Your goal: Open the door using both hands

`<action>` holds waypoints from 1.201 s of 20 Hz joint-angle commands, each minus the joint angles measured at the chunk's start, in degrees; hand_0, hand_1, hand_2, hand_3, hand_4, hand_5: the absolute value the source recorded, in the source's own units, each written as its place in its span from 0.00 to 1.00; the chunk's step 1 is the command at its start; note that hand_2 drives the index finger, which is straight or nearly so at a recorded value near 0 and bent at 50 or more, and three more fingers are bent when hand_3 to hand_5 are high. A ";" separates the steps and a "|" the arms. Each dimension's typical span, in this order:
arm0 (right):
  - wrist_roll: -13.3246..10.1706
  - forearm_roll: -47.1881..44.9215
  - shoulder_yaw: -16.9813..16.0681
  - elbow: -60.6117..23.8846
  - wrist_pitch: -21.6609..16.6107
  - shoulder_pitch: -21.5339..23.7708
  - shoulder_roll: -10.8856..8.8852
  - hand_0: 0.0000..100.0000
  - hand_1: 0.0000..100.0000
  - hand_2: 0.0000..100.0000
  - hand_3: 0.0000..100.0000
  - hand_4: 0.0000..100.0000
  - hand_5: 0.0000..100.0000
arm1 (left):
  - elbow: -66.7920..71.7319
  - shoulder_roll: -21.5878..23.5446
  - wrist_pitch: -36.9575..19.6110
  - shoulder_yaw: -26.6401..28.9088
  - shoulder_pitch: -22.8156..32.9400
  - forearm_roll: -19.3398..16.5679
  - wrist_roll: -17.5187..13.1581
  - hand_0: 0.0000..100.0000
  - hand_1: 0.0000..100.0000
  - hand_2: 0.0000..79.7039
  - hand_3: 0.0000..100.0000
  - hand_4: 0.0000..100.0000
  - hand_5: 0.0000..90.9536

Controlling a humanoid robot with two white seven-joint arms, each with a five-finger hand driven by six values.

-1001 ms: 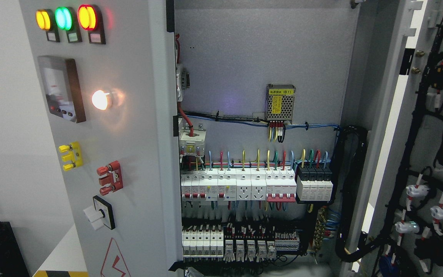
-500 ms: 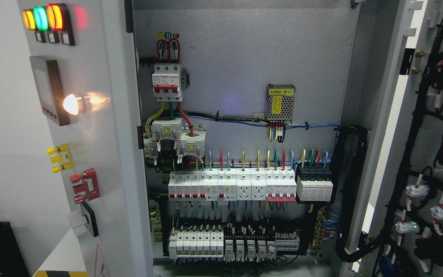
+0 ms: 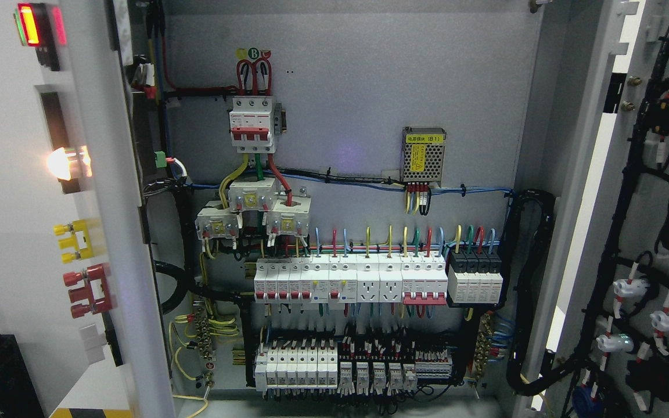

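Neither robot hand shows anywhere in the head view, so I cannot tell whether the fingers are apart, together or clamped on anything; whatever is touching the doors is out of the picture.

Both doors of the cabinet stand well open. The left door (image 3: 115, 232) is swung out toward me so far that I see mostly its edge, with the red indicator lamp (image 3: 28, 24), a glowing white lamp (image 3: 60, 163), a yellow terminal (image 3: 74, 240) and a red terminal (image 3: 87, 290) foreshortened on its face. The right door (image 3: 590, 191) is turned fully out at the right, its inner side thick with black wiring harness (image 3: 630, 191). Between them lies the back panel (image 3: 346, 75) with the rows of breakers (image 3: 351, 281) and a small power supply (image 3: 423, 154).

These look like painted sheet-steel doors: stiff, fairly heavy with all the gear bolted on, smooth and a bit slippery under fingers. They should swing freely on the hinges, carrying some momentum. The sensible hold, to my eye, is the bare free vertical edge, away from the lamps and terminals, which are proud and breakable. On the right door, keep clear of the looms, which could snag. I see no handle here, though one may be hidden by the angle
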 commanded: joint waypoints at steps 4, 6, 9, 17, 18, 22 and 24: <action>-0.48 0.04 4.18 0.07 2.59 -0.90 2.72 0.12 0.39 0.00 0.00 0.00 0.00 | 0.00 0.01 -0.01 0.00 0.97 0.00 0.04 0.12 0.39 0.00 0.00 0.00 0.00; -0.66 0.04 4.62 0.59 2.76 -1.60 3.51 0.12 0.39 0.00 0.00 0.00 0.00 | 0.00 -0.08 -0.01 0.00 0.97 0.09 0.04 0.12 0.39 0.00 0.00 0.00 0.00; -0.83 0.12 5.32 1.12 2.85 -2.74 5.09 0.12 0.39 0.00 0.00 0.00 0.00 | 0.00 0.01 -0.01 0.00 0.97 0.00 0.04 0.12 0.39 0.00 0.00 0.00 0.00; -1.01 0.21 5.85 1.12 6.27 -4.33 7.82 0.12 0.39 0.00 0.00 0.00 0.00 | 0.00 0.01 -0.01 0.00 0.97 0.09 0.04 0.12 0.39 0.00 0.00 0.00 0.00; -1.01 0.21 5.85 1.12 6.54 -4.33 7.82 0.12 0.39 0.00 0.00 0.00 0.00 | 0.00 0.01 -0.01 0.00 0.97 0.00 0.04 0.12 0.39 0.00 0.00 0.00 0.00; -1.01 0.47 6.64 1.47 6.89 -4.94 8.35 0.12 0.39 0.00 0.00 0.00 0.00 | 0.00 0.01 -0.01 0.00 0.97 0.00 0.04 0.12 0.39 0.00 0.00 0.00 0.00; -1.01 0.39 6.91 2.09 6.89 -5.56 8.35 0.12 0.39 0.00 0.00 0.00 0.00 | 0.09 0.01 -0.01 0.00 0.97 0.00 0.04 0.12 0.39 0.00 0.00 0.00 0.00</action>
